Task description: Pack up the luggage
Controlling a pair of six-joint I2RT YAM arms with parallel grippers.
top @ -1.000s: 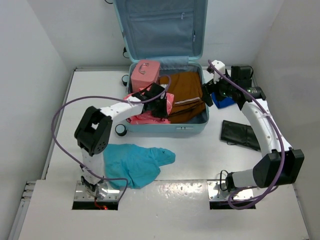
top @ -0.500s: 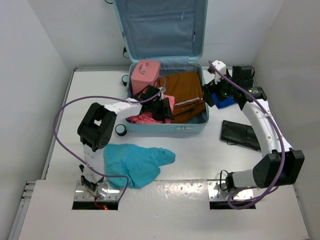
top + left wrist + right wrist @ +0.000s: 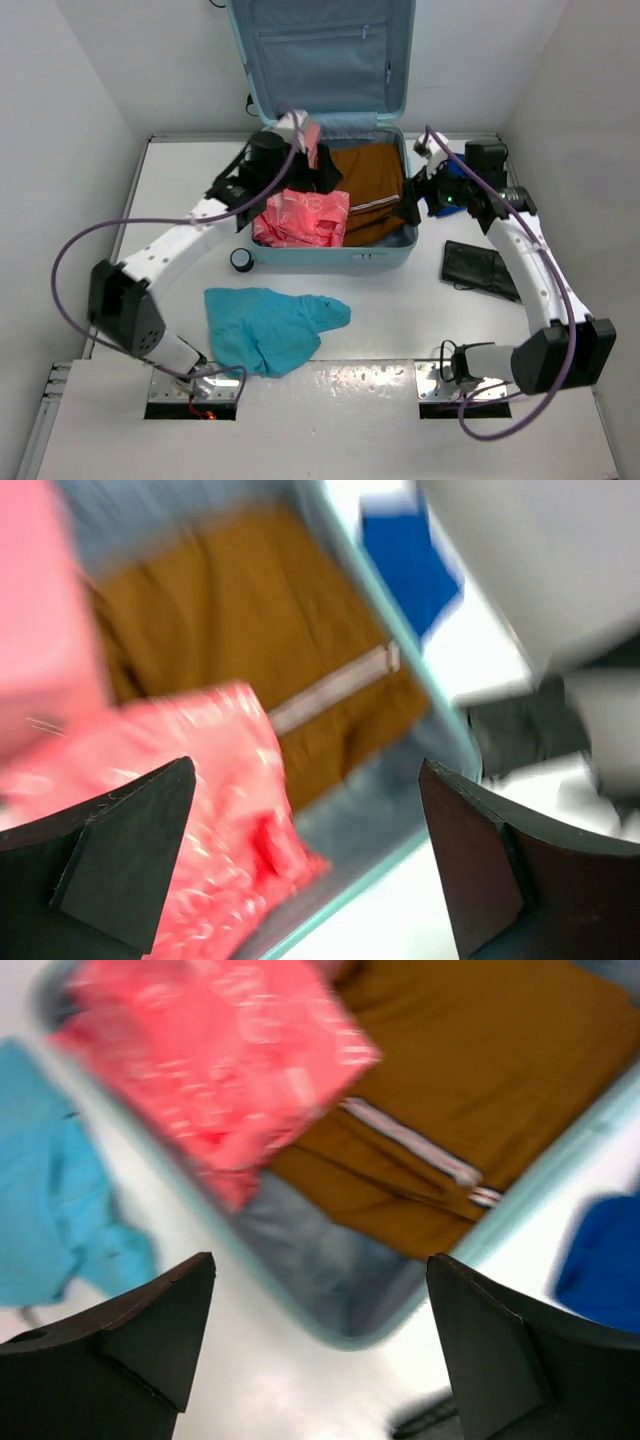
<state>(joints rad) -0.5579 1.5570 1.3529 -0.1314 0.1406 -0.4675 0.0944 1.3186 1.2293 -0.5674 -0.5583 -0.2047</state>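
Note:
The luggage [image 3: 330, 255] lies open on the table with its lid [image 3: 320, 50] standing up at the back. Inside it, a folded red garment [image 3: 300, 218] lies at the left beside a brown garment [image 3: 372, 190]. My left gripper [image 3: 326, 174] hovers open over the rear of the luggage, holding nothing. In the left wrist view the left gripper [image 3: 310, 870] hangs above the red garment [image 3: 200, 780] and the luggage rim [image 3: 400, 845]. My right gripper [image 3: 411, 205] is open over the luggage's right edge; the right wrist view shows the right gripper [image 3: 320, 1340] empty above the rim [image 3: 300, 1320].
A small pink case [image 3: 311, 135] shows partly behind the left gripper. A teal garment [image 3: 270, 325] lies on the table in front of the luggage. A blue item [image 3: 450, 203] and a black item [image 3: 480, 268] lie to the right. White walls enclose the table.
The left gripper opened, let go of the red garment and pulled up and back toward the lid. The red garment now lies flat in the luggage. The right gripper shifted slightly toward the luggage.

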